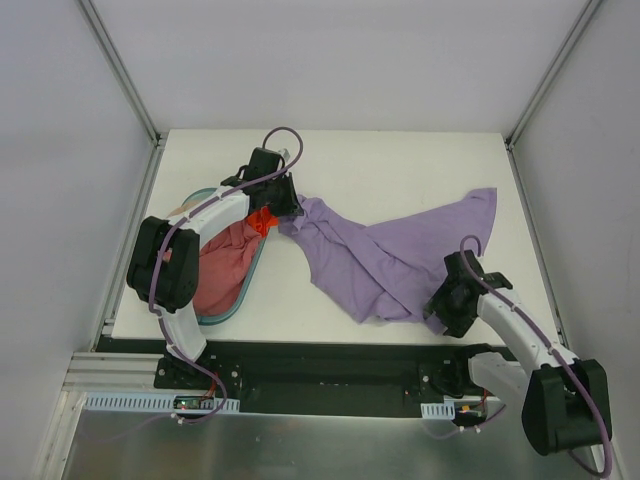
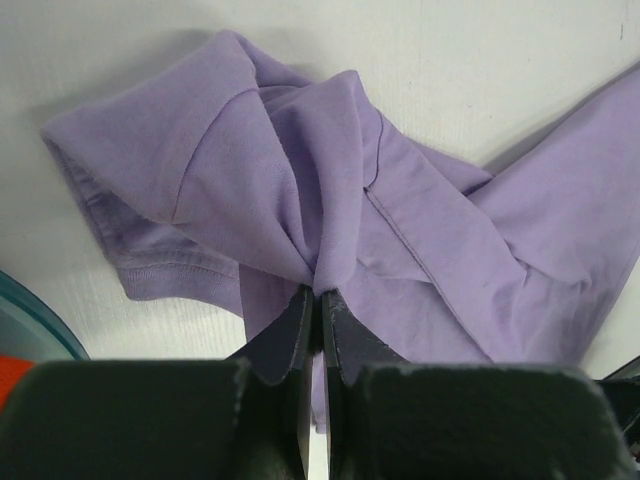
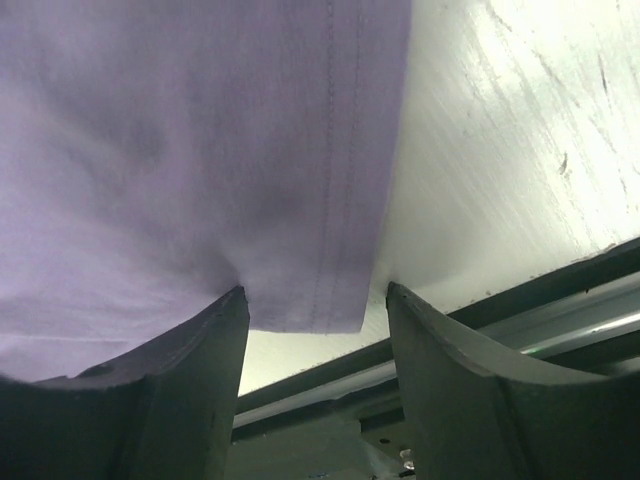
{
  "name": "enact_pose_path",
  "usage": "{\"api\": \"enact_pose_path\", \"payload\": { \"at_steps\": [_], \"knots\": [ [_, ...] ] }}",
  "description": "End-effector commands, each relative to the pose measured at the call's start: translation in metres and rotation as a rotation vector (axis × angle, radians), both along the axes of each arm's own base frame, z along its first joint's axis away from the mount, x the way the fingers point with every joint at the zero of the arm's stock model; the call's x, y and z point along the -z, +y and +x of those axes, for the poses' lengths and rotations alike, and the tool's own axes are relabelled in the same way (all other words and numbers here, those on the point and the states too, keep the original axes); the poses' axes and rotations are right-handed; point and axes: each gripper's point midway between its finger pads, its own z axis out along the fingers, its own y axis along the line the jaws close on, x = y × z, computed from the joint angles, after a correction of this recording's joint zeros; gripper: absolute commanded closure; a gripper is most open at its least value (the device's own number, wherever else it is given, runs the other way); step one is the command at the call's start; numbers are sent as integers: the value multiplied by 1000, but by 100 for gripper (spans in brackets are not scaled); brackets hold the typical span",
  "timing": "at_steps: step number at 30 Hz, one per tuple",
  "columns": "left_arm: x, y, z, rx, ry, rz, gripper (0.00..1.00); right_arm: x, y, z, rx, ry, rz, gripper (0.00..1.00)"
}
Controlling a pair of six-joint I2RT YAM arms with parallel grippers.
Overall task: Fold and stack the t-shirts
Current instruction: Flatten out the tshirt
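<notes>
The lavender-purple t-shirt (image 1: pixel 385 255) lies crumpled across the middle of the table. My left gripper (image 1: pixel 287 215) is shut on a bunched fold at its left end (image 2: pixel 320 255), next to the basket. My right gripper (image 1: pixel 440 312) is open at the shirt's near right hem (image 3: pixel 320 250), with the stitched corner lying between the jaws and the table's front edge just beyond. The dusty pink-red t-shirt (image 1: pixel 228 265) sits bundled in the basket. The tan-beige t-shirt barely shows at the basket's far left end.
The teal oval basket (image 1: pixel 247 290) stands at the table's left, under my left arm; its rim shows in the left wrist view (image 2: pixel 30 320). The table's front edge and metal rail (image 3: pixel 500 320) run just past my right gripper.
</notes>
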Motion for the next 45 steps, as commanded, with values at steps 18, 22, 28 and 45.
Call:
{"api": "enact_pose_path", "payload": {
  "at_steps": [18,22,28,45],
  "knots": [
    [-7,1,8,-21,-31,-3,100,18,15,20,-7,41,-12,69],
    [-7,0,8,-16,-32,-7,100,16,11,23,-8,22,-40,88],
    [-37,3,8,-12,-87,-37,100,-40,-4,51,-62,-146,-126,100],
    [-357,70,-126,-34,-881,-245,100,-445,-77,32,18,-1179,-331,100]
  ]
}}
